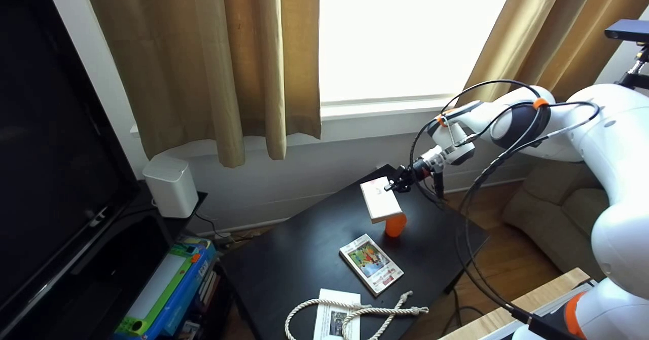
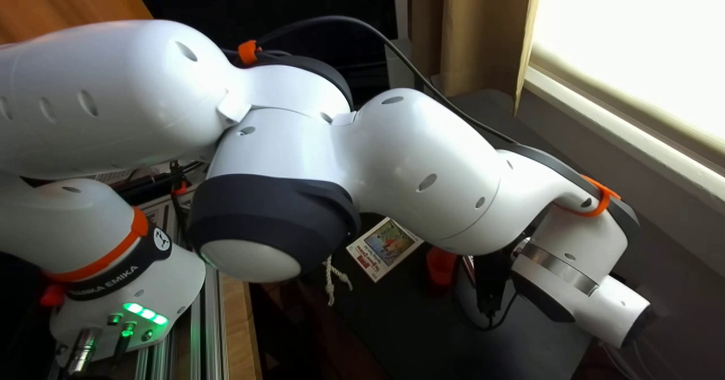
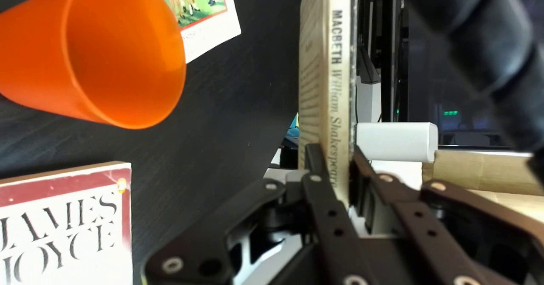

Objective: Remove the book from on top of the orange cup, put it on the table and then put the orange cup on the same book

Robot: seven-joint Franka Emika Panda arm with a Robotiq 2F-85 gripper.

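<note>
End effector (image 3: 335, 159) pinching book (image 3: 333, 77); wrist view crops book's far end; orange cup (image 3: 95, 55), base cropped

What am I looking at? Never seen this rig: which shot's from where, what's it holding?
The white jointed machine is a robot arm ending in a black two-fingered gripper. Two pictures look on from outside the robot; the close-up comes from its wrist, so the room appears turned sideways.

The fingers pinch a Macbeth paperback by its thickness, above the black table and apart from the upright orange cup. Also on the table: a picture-covered book, a knotted rope lying across a whitish booklet, and, seen in the wrist view, a James Joyce book.
</note>
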